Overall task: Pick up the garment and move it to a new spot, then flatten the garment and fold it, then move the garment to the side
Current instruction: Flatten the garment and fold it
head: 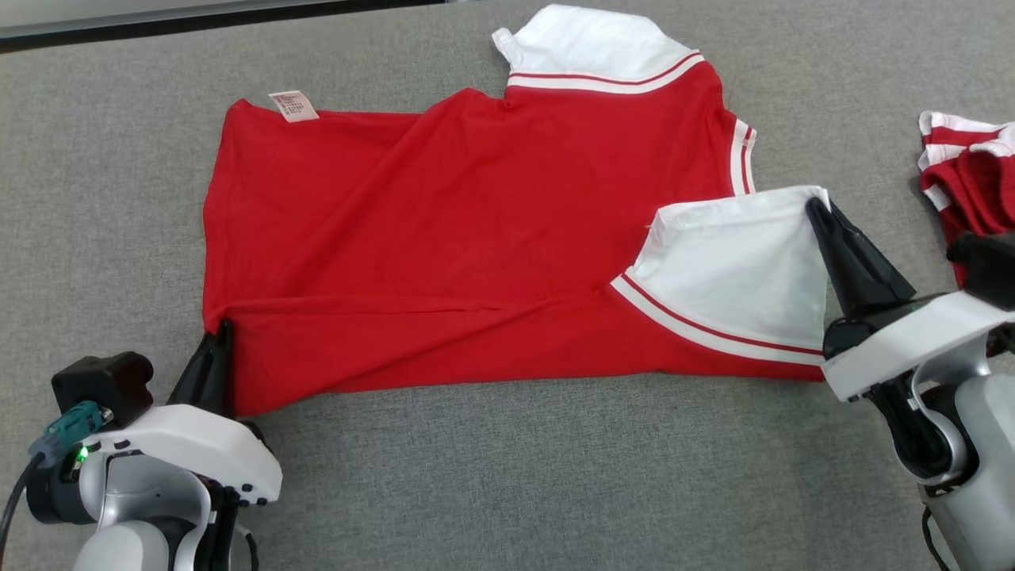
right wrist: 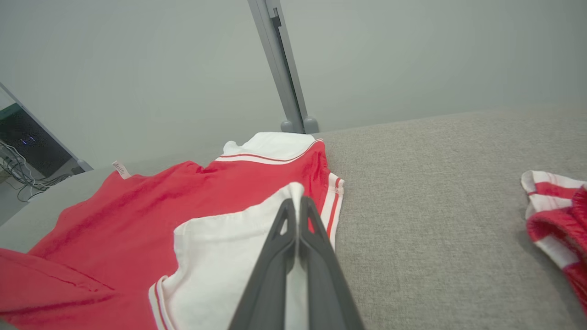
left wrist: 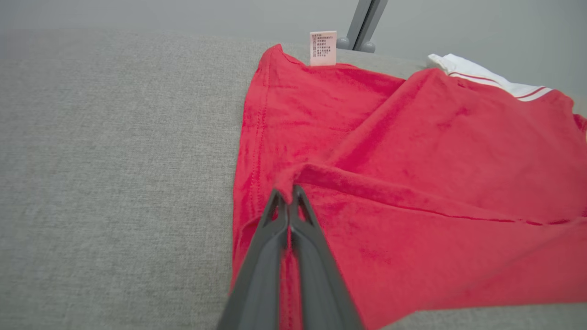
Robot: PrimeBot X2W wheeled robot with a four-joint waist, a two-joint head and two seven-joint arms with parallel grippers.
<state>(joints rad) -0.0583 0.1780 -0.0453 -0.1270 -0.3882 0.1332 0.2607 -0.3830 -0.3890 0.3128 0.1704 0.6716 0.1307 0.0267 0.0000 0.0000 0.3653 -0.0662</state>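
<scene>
**Red shirt pinched at two corners on the grey worktop**

Red cloth covers the middle of the fabric-covered worktop. In the head view the shirt lies crosswise, its hem toward the robot's left and its white sleeves toward the right. The near edge is folded over the body, and a long ridge runs from the near-left corner toward the near sleeve.

The left gripper has its jaws pressed together on the red fabric at that near-left corner (the left wrist view shows a small peak of cloth caught between the tips). The right gripper has its jaws clamped on the outer corner of the near sleeve. That sleeve lies turned over onto the red body, with its striped band on the side nearest the robot.

A pale care label sticks out at the far-left corner. The far sleeve lies flat at the far edge. A second red-and-white garment lies bunched at the right edge, apart from the shirt. Both wrist views show a grey post rising behind the worktop.
</scene>
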